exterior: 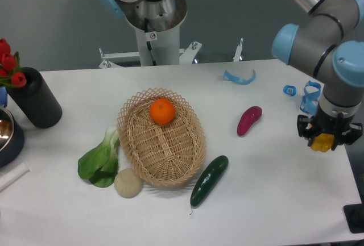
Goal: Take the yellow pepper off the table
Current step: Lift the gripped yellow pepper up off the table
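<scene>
From my screen, the pincer (328, 140) is clamped on the yellow pepper (322, 142), its dark fingers pressing in from either side so that only a glossy, blocky yellow patch shows between them. The pepper is held near the right edge of the worktop (273, 189), a smooth, plain white slab; it clears the surface. The arm above it is grey metal tubing with rounded pale-blue joint caps.

Left of the pincer lies a magenta oblong vegetable (249, 120), smooth-skinned and tapered. Further left sits an oval wicker basket (161, 138) of open tan weave, with a round orange fruit (162, 111) in its far end. A dark green cucumber (209, 180) lies at an angle just beside the basket's near right rim. On the basket's other side I see a leafy bok choy (100, 159) and a pale, matte round lump (128, 183) touching the rim. A black cylinder (35, 105) holds red tulips (9, 63) at far left.
</scene>
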Motion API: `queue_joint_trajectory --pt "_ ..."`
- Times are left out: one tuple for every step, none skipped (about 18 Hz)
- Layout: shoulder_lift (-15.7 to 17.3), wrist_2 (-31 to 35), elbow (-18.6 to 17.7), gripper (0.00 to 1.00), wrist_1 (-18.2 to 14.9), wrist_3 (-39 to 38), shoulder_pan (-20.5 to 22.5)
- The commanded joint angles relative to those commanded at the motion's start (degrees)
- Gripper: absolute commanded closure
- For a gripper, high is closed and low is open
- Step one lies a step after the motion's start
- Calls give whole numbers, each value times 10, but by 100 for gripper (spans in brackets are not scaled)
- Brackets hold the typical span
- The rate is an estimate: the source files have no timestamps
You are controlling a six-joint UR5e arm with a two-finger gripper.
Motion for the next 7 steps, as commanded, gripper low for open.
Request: queue_joint_trajectory --pt "1 1 -1 76 -1 4 0" --pt "2 1 -1 76 -2 4 1" --pt "2 2 -2 76 -2 4 3" --pt "2 2 -2 76 -2 4 3" --pt "2 2 -3 76 -2 4 3" --pt "2 2 -3 76 -2 4 2" --pt "2 2 -4 76 -2 5 2"
